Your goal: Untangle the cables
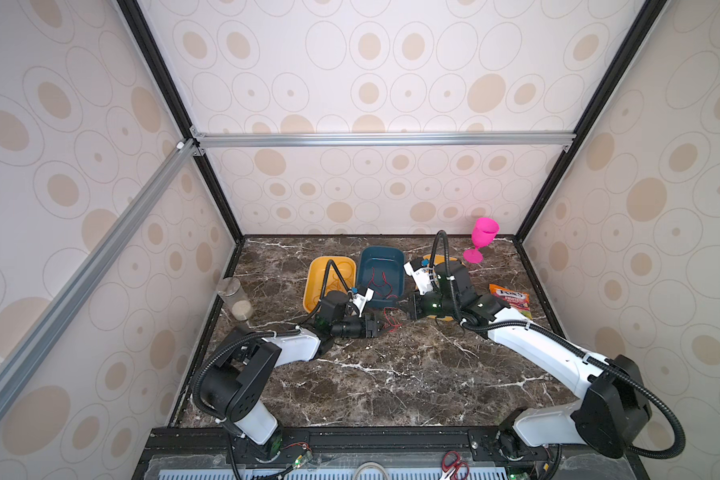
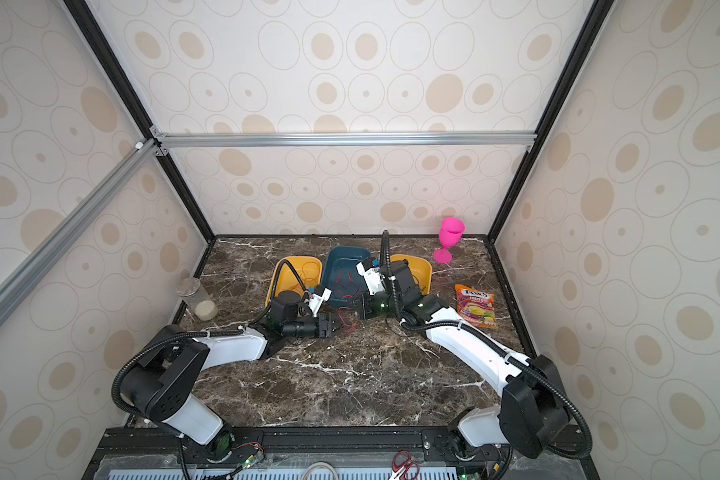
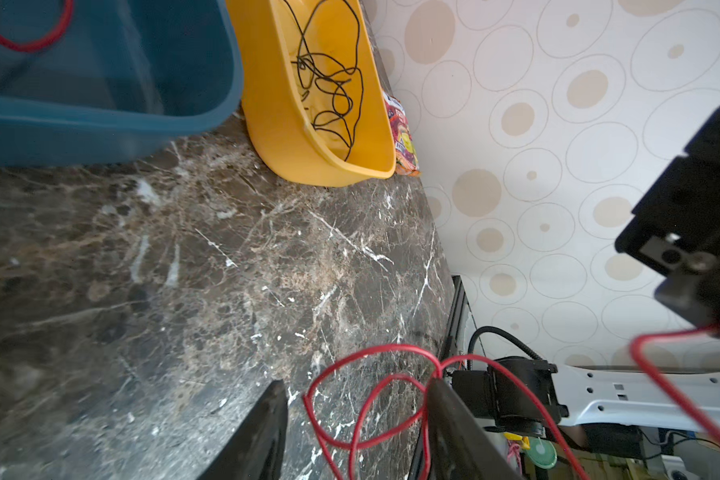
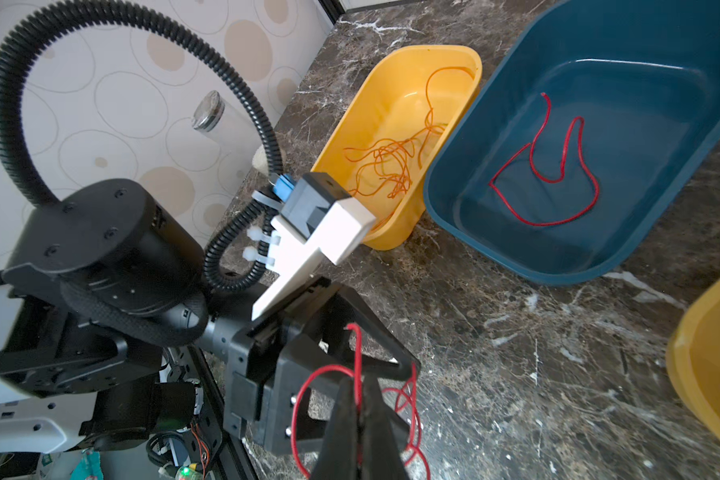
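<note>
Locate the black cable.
In the left wrist view, the black cable lies coiled inside the right-hand yellow tray, which sits between the blue tray and the candy bag, largely under the right arm in both top views.

Three trays are counted: a yellow tray [image 1: 320,271], a second yellow tray [image 2: 420,270], a blue tray [image 1: 381,259]. Four cables are seen: a red cable [image 4: 552,181], a second red cable [image 4: 357,349], an orange cable [image 4: 391,174], a black cable [image 3: 306,65]. One goblet [image 1: 485,232], one candy bag [image 1: 512,299], one jar [image 1: 235,297] and one pair of scissors [image 1: 454,464] are noted.

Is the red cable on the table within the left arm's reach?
Likely yes: the left gripper stands open around loops of the red cable, nothing between; the right gripper pinches it nearby.
</note>
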### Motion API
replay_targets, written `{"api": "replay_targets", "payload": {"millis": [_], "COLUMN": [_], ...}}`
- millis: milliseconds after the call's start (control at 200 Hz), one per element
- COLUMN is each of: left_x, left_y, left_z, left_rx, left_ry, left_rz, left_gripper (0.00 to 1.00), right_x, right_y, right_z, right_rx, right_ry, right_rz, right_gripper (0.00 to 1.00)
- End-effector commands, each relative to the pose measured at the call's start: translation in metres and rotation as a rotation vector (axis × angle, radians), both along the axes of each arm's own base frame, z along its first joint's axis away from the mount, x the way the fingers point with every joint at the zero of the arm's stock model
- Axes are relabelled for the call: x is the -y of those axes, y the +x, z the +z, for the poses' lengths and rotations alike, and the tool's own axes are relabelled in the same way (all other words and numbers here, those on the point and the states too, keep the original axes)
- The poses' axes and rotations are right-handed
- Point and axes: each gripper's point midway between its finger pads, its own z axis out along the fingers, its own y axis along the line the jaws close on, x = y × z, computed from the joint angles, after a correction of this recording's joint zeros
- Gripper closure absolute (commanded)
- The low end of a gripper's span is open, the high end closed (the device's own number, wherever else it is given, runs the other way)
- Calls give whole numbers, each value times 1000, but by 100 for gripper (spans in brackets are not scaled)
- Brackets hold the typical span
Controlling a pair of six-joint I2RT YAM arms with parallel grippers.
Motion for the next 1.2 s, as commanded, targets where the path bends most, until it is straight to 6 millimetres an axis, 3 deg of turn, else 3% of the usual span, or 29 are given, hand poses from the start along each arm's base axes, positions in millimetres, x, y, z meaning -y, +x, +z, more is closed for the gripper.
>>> {"api": "replay_targets", "payload": {"millis": [0,175,300,500,665,890,1196], "left_x": [7,6,5,0,-11,-25,-44], "left_y": [-1,3,4,7,11,17,25], "left_z": [6,-1,-6,-11,-21,-19,-4], "left_rx": [12,8,-3,-8,-17,-15,-15], "left_ry": [-41,-10,-3,16,79,82,4], "left_rz": [-24,-10,0,35,83,152,240], "left_gripper": [57,93,100,100,100,100,100], "right_x": [-5,3,14,42,80,140,209], "right_y": [3,4,5,8,11,6,-21], "right_z": [12,13,13,8,-2,-40,-93], "right_rx": [36,58,76,76,78,25,-116], "right_ry": [28,3,-15,-49,-126,-363,-672], "right_rz": [26,-7,-42,-119,-233,-410,-600], "right_gripper": [100,100,100,100,100,100,100]}}
